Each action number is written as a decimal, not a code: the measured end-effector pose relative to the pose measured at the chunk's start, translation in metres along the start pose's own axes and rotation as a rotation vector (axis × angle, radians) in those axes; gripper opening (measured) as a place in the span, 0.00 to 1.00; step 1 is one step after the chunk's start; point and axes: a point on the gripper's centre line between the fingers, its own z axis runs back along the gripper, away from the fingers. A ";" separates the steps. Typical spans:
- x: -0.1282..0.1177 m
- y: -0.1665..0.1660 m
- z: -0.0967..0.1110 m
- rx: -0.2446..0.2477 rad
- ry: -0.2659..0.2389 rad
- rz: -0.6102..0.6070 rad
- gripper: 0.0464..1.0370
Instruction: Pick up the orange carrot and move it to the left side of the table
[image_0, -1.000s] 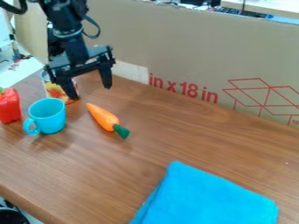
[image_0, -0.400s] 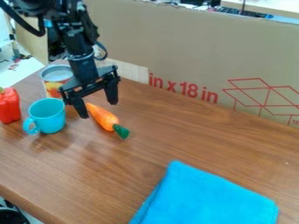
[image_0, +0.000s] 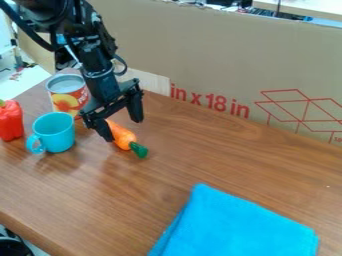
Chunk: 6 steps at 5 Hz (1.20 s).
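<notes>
Carrot lies on the surface, just to the right of the cup in the view, its green top pointing towards the camera and its thin end towards the back. Your hand is above it with the fingers spread and nothing pinched between them; one finger overlaps the carrot's near side in the view, and you can't tell whether it touches. It looks like a light, fairly stiff toy, smooth enough to slip or roll if you catch it off-centre, and unlikely to break. You'd do best to take it across the thick orange body, just short of the green top, since the tapering end could squeeze out of your grip. Behind the cup is the can, with the pepper on the cup's other side and the cloth well apart, nearer the camera. Compared with the earliest frame, your hand has come down and across, from in front of the can to over the carrot, leaving more of the can's label in sight. The carrot, cup, pepper and cloth haven't shifted.
</notes>
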 end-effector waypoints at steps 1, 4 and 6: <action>-0.002 0.002 -0.008 0.008 0.025 0.029 0.97; 0.003 0.011 -0.007 -0.018 0.132 -0.077 0.51; 0.005 0.010 0.001 -0.034 0.120 -0.164 0.51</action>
